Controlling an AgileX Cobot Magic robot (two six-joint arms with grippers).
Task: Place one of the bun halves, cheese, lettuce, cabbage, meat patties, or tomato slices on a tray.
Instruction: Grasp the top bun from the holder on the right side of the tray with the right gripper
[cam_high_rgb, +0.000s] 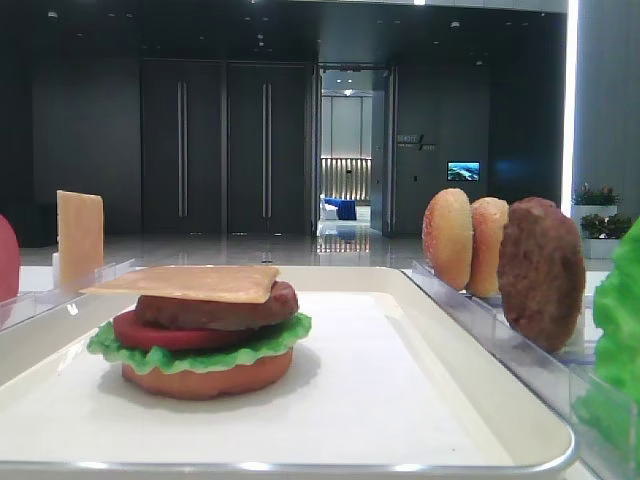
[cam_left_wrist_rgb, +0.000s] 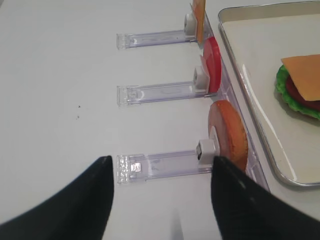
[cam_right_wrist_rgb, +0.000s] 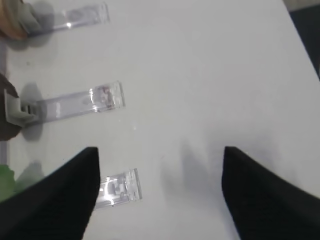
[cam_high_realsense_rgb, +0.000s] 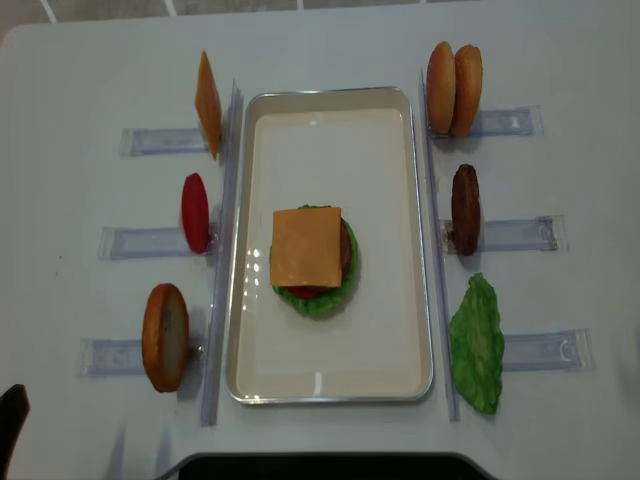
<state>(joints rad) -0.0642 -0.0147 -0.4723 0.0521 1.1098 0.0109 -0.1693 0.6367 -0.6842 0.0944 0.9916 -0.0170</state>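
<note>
Right gripper (cam_right_wrist_rgb: 160, 192) hangs over bare table surface, black fingers (cam_right_wrist_rgb: 55, 200) spread wide, nothing between them. Left gripper (cam_left_wrist_rgb: 160, 200) likewise, jaws apart and empty, fingers (cam_left_wrist_rgb: 75, 200) dark, pointing down at the table near the left side.

Cheese (cam_high_realsense_rgb: 306, 245) square tops stack on tray (cam_high_realsense_rgb: 330, 385).

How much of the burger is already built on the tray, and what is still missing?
Done: on the tray sit a bottom bun, lettuce, tomato, patty and cheese on top. In hand: nothing; both end effectors show empty. Left: a seeded bun top, in the rack at right, looks like the remaining piece.
</note>
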